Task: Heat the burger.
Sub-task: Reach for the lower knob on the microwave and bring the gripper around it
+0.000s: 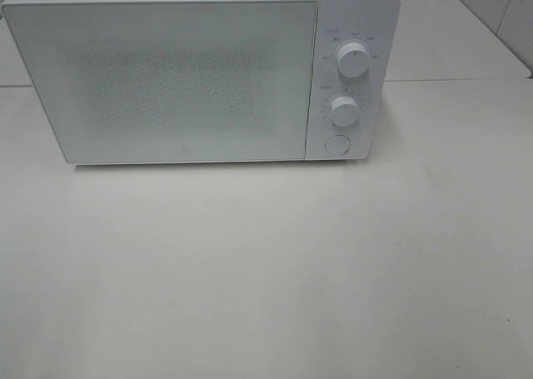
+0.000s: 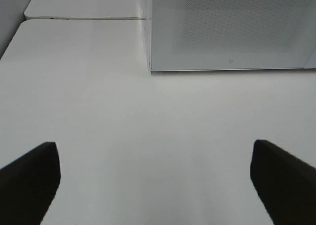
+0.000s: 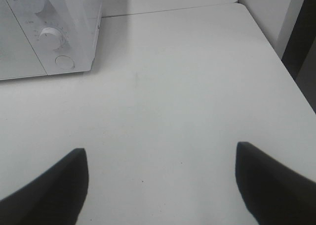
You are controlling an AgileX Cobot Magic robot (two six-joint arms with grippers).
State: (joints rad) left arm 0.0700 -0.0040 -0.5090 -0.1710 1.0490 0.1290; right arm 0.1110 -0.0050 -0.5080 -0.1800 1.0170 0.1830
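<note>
The burger is not in view in any frame. A white microwave (image 1: 166,71) stands at the back of the table with its door shut; it also shows in the left wrist view (image 2: 232,27) and the right wrist view (image 3: 44,32). Its two knobs (image 1: 351,60) and round button (image 1: 336,143) are on its right panel. My left gripper (image 2: 155,183) is open and empty above the bare table in front of the microwave. My right gripper (image 3: 160,183) is open and empty to the right of the microwave. Neither arm shows in the exterior high view.
The white table (image 1: 266,271) stretches in front of the microwave. A second table surface (image 3: 168,0) abuts behind it. The table's right edge (image 3: 291,81) drops off beside a dark gap.
</note>
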